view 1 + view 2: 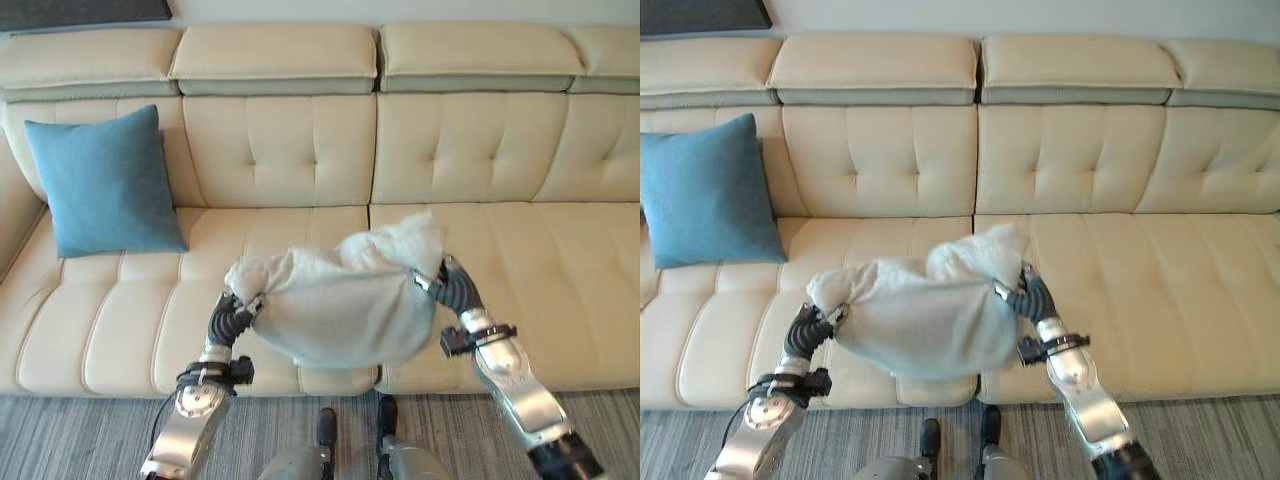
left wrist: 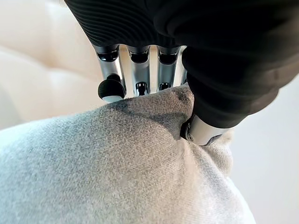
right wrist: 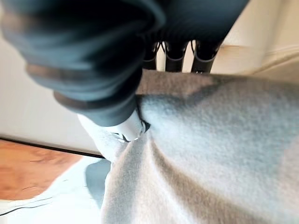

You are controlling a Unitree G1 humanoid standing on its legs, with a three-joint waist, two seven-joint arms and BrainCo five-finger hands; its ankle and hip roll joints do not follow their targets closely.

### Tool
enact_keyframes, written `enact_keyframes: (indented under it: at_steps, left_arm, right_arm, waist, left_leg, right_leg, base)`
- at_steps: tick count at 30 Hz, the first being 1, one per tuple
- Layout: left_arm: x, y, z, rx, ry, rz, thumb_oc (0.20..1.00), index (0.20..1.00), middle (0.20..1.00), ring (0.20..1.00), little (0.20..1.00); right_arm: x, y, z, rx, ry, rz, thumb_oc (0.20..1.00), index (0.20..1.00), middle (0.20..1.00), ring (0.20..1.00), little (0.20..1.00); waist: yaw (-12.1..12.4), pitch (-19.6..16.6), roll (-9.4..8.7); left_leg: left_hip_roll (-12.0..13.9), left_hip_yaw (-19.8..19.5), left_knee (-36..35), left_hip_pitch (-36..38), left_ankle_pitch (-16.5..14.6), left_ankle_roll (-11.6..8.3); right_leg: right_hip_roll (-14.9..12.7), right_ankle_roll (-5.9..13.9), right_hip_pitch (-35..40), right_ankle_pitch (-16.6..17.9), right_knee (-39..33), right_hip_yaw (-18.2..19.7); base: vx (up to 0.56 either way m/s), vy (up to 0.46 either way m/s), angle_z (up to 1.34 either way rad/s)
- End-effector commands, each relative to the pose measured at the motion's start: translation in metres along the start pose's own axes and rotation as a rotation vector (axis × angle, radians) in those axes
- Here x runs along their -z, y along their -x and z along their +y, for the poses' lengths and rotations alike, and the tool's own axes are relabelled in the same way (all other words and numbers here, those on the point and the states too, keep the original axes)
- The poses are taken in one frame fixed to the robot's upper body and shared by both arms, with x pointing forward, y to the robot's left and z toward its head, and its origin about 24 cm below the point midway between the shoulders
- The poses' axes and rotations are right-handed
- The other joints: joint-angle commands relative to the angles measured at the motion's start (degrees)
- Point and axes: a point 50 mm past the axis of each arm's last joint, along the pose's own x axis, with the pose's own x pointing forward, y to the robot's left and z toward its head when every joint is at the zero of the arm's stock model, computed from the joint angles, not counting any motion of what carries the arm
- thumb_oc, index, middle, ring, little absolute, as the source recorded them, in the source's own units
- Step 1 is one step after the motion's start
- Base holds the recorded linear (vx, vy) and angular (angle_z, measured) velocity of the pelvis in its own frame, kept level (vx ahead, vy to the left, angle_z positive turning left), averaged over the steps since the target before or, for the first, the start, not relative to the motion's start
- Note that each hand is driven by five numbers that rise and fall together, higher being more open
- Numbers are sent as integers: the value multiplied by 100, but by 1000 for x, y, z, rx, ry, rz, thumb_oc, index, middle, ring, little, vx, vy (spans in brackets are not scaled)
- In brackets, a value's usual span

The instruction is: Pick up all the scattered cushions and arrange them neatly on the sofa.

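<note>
Over the seat of the cream sofa, a pale grey cushion hangs in the air between the robot's two hands, sagging in the middle with its fluffy white upper edge bunched up toward one o'clock. At the cushion's nine o'clock corner the left hand has it pinched: the left wrist view shows the thumb pressed into the fabric from one side and the row of silver fingers running down behind the cloth on the other, so the hand is clamped on that corner. At the cushion's three o'clock side the right hand does the same; in the right wrist view its thumb digs into a fold of the grey cloth while the fingers pass behind the top edge, closed around it.

From the head views the cushion covers the seam between the two middle seat sections, and its lower edge droops to just short of the seat front. Whether it touches the seat I cannot tell.

Toward ten o'clock from the held cushion, well apart from it, a blue cushion stands on the seat at the sofa's left end, upright and leaning back against the tufted backrest. Along the bottom of the head views, at six o'clock, runs a strip of grey striped carpet in front of the sofa.
</note>
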Motion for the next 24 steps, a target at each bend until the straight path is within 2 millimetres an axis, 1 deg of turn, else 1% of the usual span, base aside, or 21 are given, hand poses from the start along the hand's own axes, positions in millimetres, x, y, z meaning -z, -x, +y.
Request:
enact_keyframes:
  at_steps: [1,2,3,6,7,8,10,12,14,16,17,18,19,21,24]
  left_arm:
    - [-60,-31,-23,43,64,-309,200,200,200,200,200]
    - [-71,-42,-32,44,66,-348,200,200,200,200,200]
    - [-72,-43,-32,44,66,-351,200,200,200,200,200]
    - [-91,-66,-48,47,50,-403,200,200,200,200,200]
    - [-92,-66,-49,46,51,-405,200,200,200,200,200]
    - [-105,-82,-57,50,12,-438,200,200,200,200,200]
    - [-114,-93,-63,53,-3,-447,200,200,200,200,200]
    - [-122,-104,-67,49,-27,-453,200,200,200,200,200]
    - [-130,-117,-66,25,-67,-456,200,200,200,200,200]
    - [-143,-127,-64,-6,-114,-479,200,200,200,200,200]
    - [-143,-127,-64,-6,-114,-480,304,304,304,304,304]
    - [-150,-136,-57,-40,-170,-482,1000,1000,1000,1000,1000]
    - [-151,-137,-57,-40,-169,-484,1000,1000,1000,1000,1000]
    - [-161,-143,-41,-86,-209,-498,1000,1000,1000,1000,1000]
    - [-169,-147,-21,-137,-231,-507,1000,1000,1000,1000,1000]
  right_arm:
    - [-70,-30,12,-4,-58,-377,200,200,200,200,200]
    - [-76,-39,15,13,-64,-395,200,200,200,200,200]
    - [-76,-40,15,14,-63,-397,200,200,200,200,200]
    - [-83,-60,18,55,-42,-403,200,200,200,200,200]
    - [-83,-61,17,56,-41,-405,200,200,200,200,200]
    - [-85,-74,15,85,6,-394,200,200,200,200,200]
    - [-87,-86,10,118,48,-384,200,200,200,200,200]
    - [-88,-97,5,148,71,-364,200,200,200,200,200]
    - [-90,-107,0,183,87,-353,200,200,200,200,200]
    - [-95,-119,-5,216,114,-345,200,200,200,200,200]
    - [-95,-119,-5,216,114,-345,200,200,200,200,200]
    - [-100,-126,-12,246,131,-342,746,746,746,746,746]
    - [-100,-127,-12,246,131,-344,1000,1000,1000,1000,1000]
    - [-104,-132,-25,291,153,-337,1000,1000,1000,1000,1000]
    - [-108,-135,-41,338,183,-333,1000,1000,1000,1000,1000]
  waist:
    - [-53,-332,-23]
    - [-67,-313,0]
    - [-65,-301,1]
    - [-98,-170,45]
    - [-97,-167,45]
    - [-130,-89,74]
    - [-167,-35,104]
    - [-200,15,131]
    - [-218,79,146]
    - [-229,128,158]
    - [-228,128,158]
    - [-246,176,169]
    - [-244,179,168]
    - [-242,156,178]
    - [-240,80,183]
  left_leg:
    - [445,96,434,129,-730,-457]
    - [471,120,330,123,-670,-484]
    - [471,120,321,125,-665,-485]
    - [499,140,239,-70,-537,-544]
    - [499,140,239,-83,-533,-544]
    - [510,143,216,-279,-446,-576]
    - [516,158,181,-468,-365,-604]
    - [530,157,155,-673,-281,-629]
    - [542,169,144,-834,-205,-656]
    - [559,164,107,-962,-130,-683]
    - [559,164,107,-964,-130,-683]
    - [578,163,56,-1048,-65,-702]
    - [578,165,52,-1054,-61,-702]
    - [594,154,-116,-1099,44,-729]
    - [594,124,-232,-1088,92,-752]
  right_leg:
    - [-218,382,53,-935,461,39]
    - [-189,378,20,-936,439,37]
    - [-189,377,17,-936,440,37]
    - [-172,380,-233,-900,467,58]
    - [-172,379,-247,-900,472,58]
    - [-158,384,-475,-866,518,85]
    - [-145,391,-687,-832,559,114]
    - [-130,388,-905,-805,604,157]
    - [-126,397,-1076,-771,629,191]
    - [-115,406,-1218,-741,644,224]
    - [-116,406,-1221,-741,645,225]
    - [-101,427,-1329,-704,637,241]
    - [-100,427,-1339,-703,639,243]
    - [-68,458,-1434,-657,582,257]
    - [-51,470,-1414,-646,489,264]
  base:
    - [48,-105,13]
    - [30,-76,13]
    - [-19,-76,10]
    - [-77,-46,6]
    - [-84,-39,5]
    - [-74,-52,5]
    - [-78,-52,6]
    - [-61,-33,1]
    - [-38,-25,-1]
    - [-27,-13,-4]
    - [-25,-17,-5]
    - [-15,-13,-5]
    - [-4,-20,-6]
    - [37,-15,-5]
    - [62,-8,-1]
